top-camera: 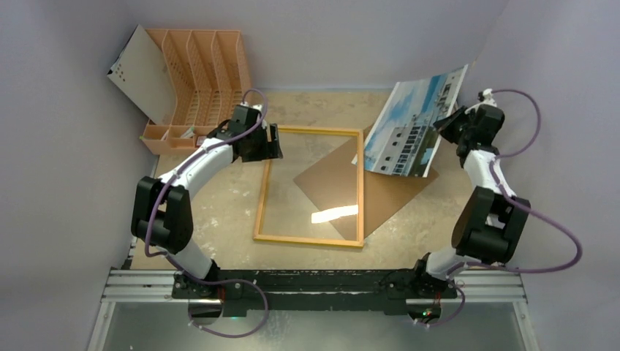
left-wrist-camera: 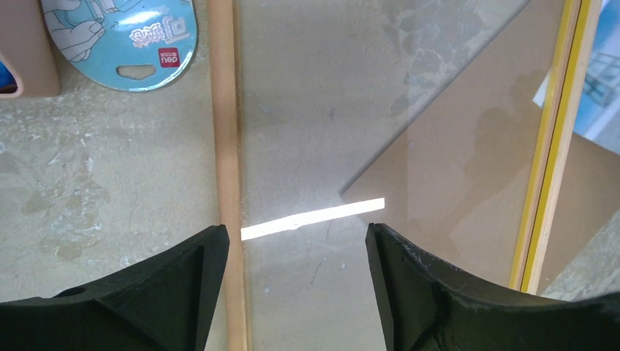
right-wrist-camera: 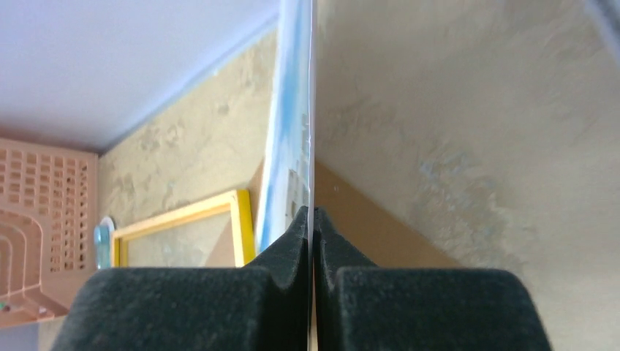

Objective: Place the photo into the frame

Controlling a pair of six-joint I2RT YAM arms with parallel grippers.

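- Up at 1 o'clock in the overhead view: the photo (top-camera: pixel 413 128), pinched along its right edge by the right hand (top-camera: pixel 447 121).
- Fingers of that hand pressed together, with only the thin sheet between them in the right wrist view.
- Held clear of the counter (top-camera: pixel 219 212) and tilted, picture side turned toward 9 o'clock, white building and blue sky plain to see.
- Lower edge hanging above the brown backing board (top-camera: pixel 395 197); cannot tell whether touching it.
- Near the frame's 2 o'clock corner, poking under the rim: the photo's lower left corner.
- Lying flat at the counter's middle: the frame (top-camera: pixel 308 240), long sides running 12 to 6 o'clock, a bright streak of glare on the pane toward its 5 o'clock corner.
- Partly under the pane, partly jutting past the 3 o'clock rim: the backing board, turned diamond-wise.
- Hovering over the frame's 11 o'clock corner: the left hand (top-camera: pixel 267 142), fingers spread wide apart, gripping nothing.
- From the left wrist view, a light wood rim running down along the inner edge of one finger, bare pane filling the gap between the two.
- Just outside that wood rim, on the counter: a round blue tag (left-wrist-camera: pixel 121 36) printed with a cartoon and "deli".
- Back at 10 to 11 o'clock, against the wall: an orange slotted file rack (top-camera: pixel 201 73), with a pale perforated panel (top-camera: pixel 139 73) leaning at its 9 o'clock side.
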